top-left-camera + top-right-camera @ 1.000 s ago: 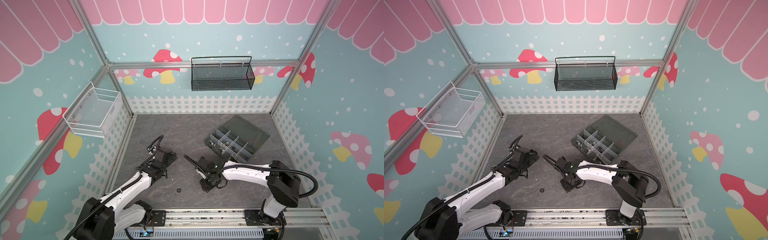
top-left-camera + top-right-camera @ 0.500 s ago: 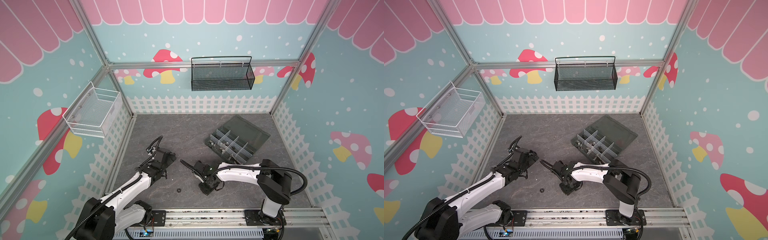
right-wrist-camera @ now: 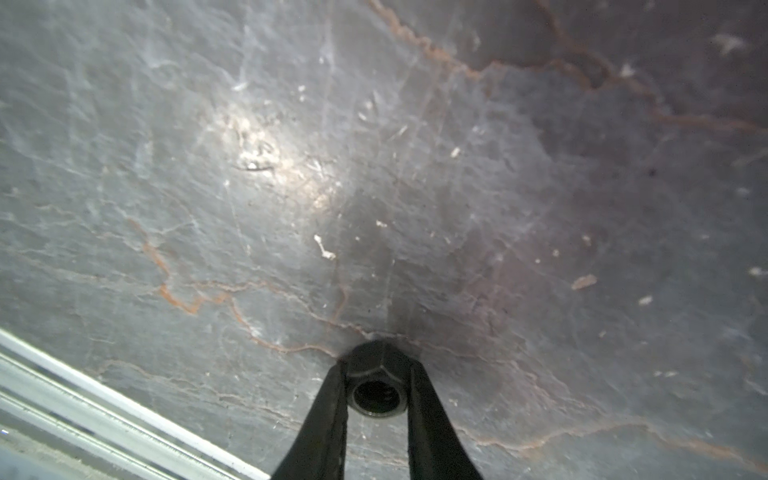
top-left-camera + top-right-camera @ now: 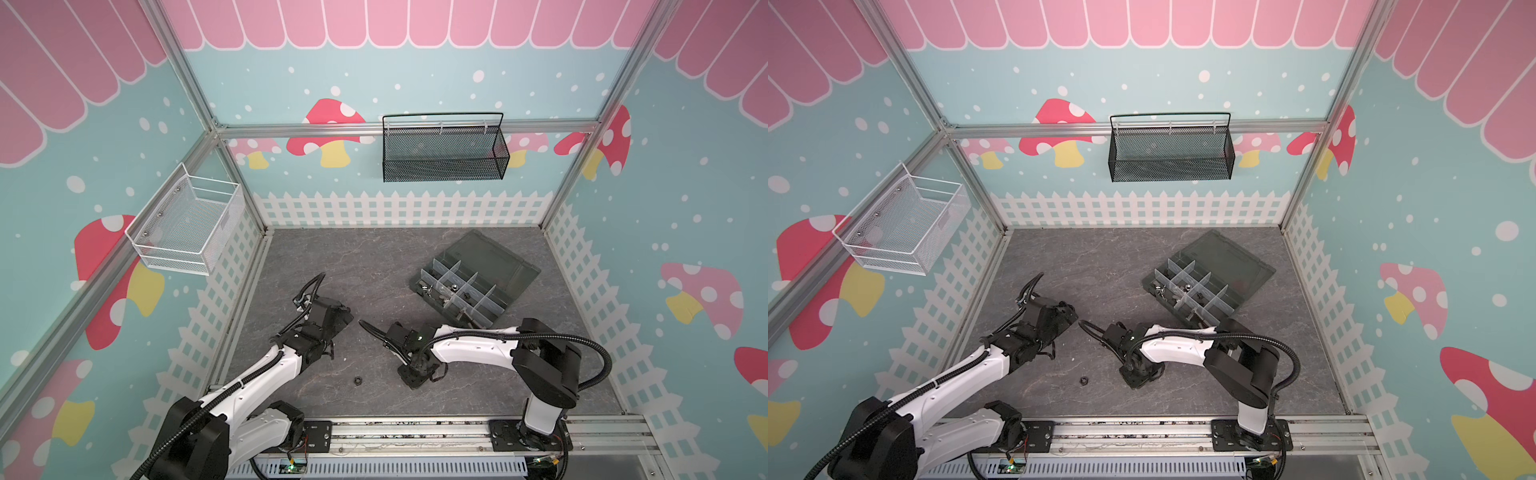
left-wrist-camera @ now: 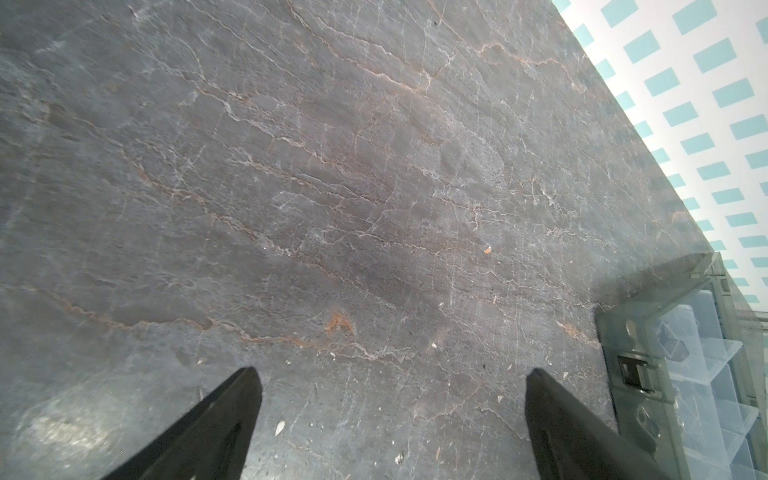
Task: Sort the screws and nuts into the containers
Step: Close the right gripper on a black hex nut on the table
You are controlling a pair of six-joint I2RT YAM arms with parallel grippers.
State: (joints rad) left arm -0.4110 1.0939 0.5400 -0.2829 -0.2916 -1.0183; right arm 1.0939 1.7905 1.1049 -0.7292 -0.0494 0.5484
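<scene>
Right hand (image 3: 377,368) is down at the surface (image 3: 374,166), fingertips pinching a black nut (image 3: 376,392) from both sides, threaded hole facing the wrist camera. Left hand (image 5: 392,378) is spread wide over bare surface, and a second black nut (image 4: 356,379) lies loose near the front edge, between the two arms. Organizer box (image 4: 498,262) sits lid-open at back right with some hardware in its compartments, well apart from both nuts.
</scene>
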